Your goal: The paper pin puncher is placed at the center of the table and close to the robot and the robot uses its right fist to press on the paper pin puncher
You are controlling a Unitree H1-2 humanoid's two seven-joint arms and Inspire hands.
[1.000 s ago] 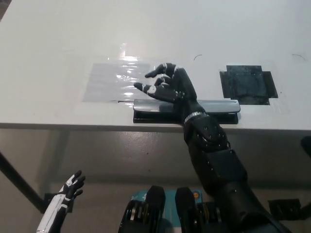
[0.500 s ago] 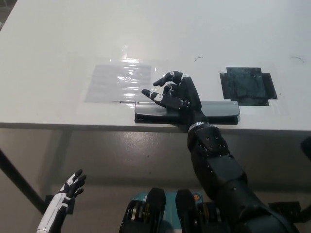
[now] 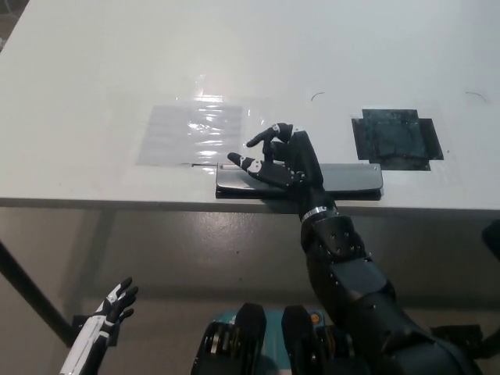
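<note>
left hand [image 3: 109,308] hangs idle at lower left, well below the table edge, fingers apart, holding nothing. right hand [image 3: 283,158] sits over the paper pin puncher [image 3: 344,178], which lies lengthwise along the near edge of the table [image 3: 78,70], roughly centre. hand is left of the bar's middle, fingers loosely curled and apart, not balled into a fist, gripping nothing; can't tell whether the palm is actually touching the bar or just above it. beyond the puncher: clear plastic sheet [image 3: 195,131] to the left, its near edge just beside the puncher's left end, and a dark square patch [image 3: 397,137] on the right. risks: pressing with half-open fingers means a fingertip takes the load or slips off the bar; off-centre push could tip or skid the puncher, and it's right at the edge so it could go off the table
</note>
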